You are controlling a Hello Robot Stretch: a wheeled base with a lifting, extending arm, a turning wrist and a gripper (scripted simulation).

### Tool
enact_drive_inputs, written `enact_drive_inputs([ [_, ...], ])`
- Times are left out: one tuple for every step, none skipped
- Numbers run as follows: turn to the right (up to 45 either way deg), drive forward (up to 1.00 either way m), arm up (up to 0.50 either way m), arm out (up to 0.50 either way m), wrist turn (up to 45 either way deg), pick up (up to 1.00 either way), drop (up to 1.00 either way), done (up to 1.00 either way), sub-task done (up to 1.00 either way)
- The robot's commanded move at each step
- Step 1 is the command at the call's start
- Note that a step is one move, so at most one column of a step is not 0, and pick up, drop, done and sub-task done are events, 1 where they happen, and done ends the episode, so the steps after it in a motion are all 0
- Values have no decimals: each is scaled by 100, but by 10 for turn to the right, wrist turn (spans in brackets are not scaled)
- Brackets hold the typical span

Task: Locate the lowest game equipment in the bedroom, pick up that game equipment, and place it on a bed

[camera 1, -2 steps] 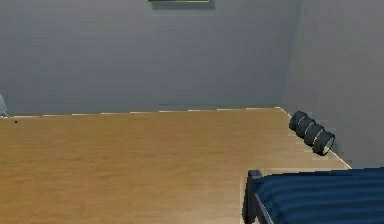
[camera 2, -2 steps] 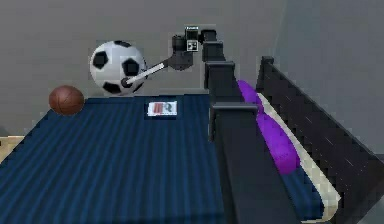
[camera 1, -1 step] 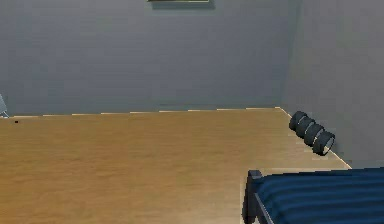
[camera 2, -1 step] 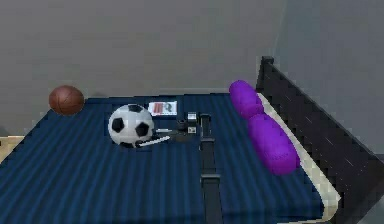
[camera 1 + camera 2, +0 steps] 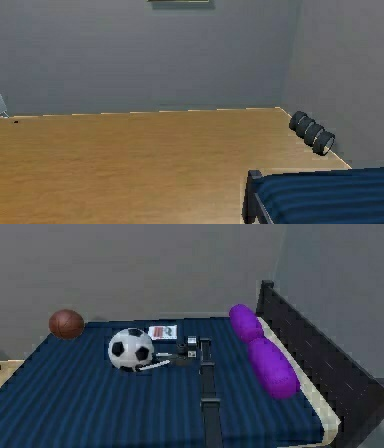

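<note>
A black and white football (image 5: 131, 349) lies on the bed's blue striped cover (image 5: 90, 404). The dark arm (image 5: 209, 394) reaches up over the bed. Its gripper (image 5: 153, 367) ends right at the ball's lower right side. I cannot tell whether the gripper holds anything, or whether it touches the ball. A brown basketball (image 5: 67, 323) sits at the bed's far left corner. In the forward view, a corner of the same blue bed (image 5: 320, 196) shows at the bottom right.
Two purple pillows (image 5: 262, 356) lie along the dark headboard (image 5: 312, 346) on the right. A small white card (image 5: 163, 331) lies behind the football. In the forward view, a row of thick dark rings (image 5: 311, 132) lies on the wooden floor (image 5: 130, 160) by the right wall.
</note>
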Motion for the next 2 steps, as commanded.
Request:
enact_drive_inputs([
  [0,0,0,0,0,0,100,0,0],
  [0,0,10,0,0,0,0,0,0],
])
